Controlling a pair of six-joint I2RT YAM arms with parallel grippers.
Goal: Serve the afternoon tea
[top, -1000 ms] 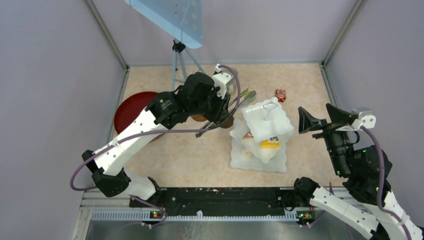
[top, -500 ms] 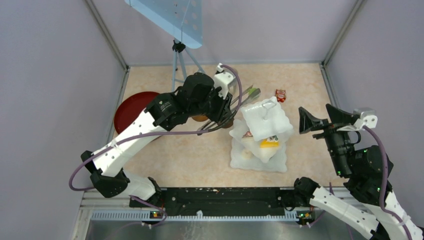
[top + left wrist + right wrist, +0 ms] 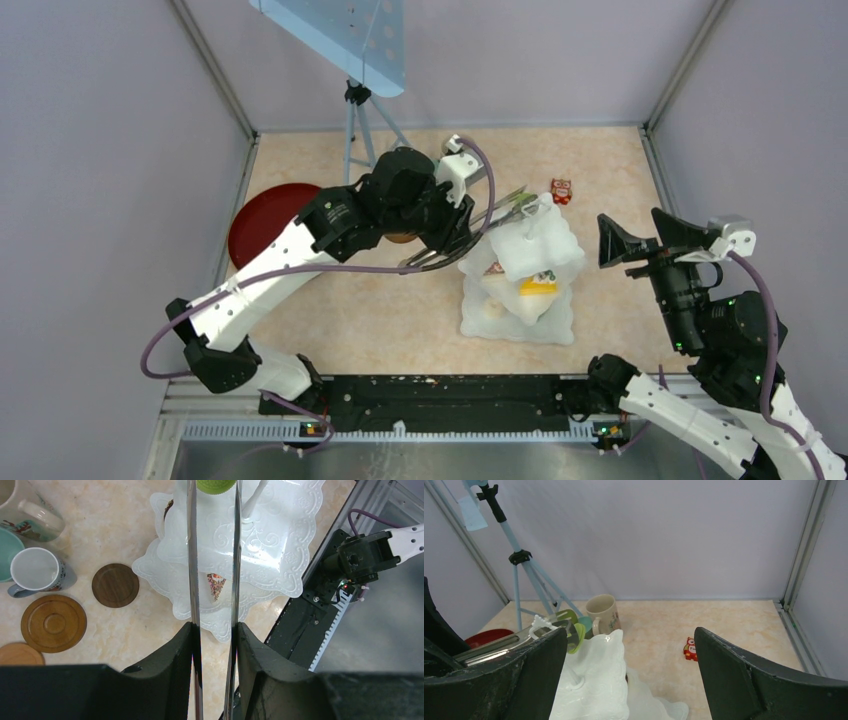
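Observation:
My left gripper (image 3: 447,240) (image 3: 215,627) is shut on the long metal tongs (image 3: 191,555). The tong tips pinch a round green toy cake (image 3: 216,485) (image 3: 576,637) above the top tier of the white three-tier stand (image 3: 535,245) (image 3: 280,540) (image 3: 599,680). A sprinkled slice (image 3: 216,586) and a yellow cake (image 3: 540,288) lie on lower tiers. The beige mug (image 3: 30,515) (image 3: 604,612), the teal mug (image 3: 7,555) and the grey mug (image 3: 37,570) stand left of the stand, by three brown coasters (image 3: 115,585). My right gripper (image 3: 645,240) (image 3: 629,632) hangs open and empty, right of the stand.
A red owl cookie (image 3: 561,190) (image 3: 690,648) lies on the table behind the stand. The dark-red round tray (image 3: 265,215) sits at the left wall. A blue tripod (image 3: 355,120) stands at the back left. Walls close in on three sides.
My left arm has carried the tongs and green cake a little to the right. The right arm has not moved.

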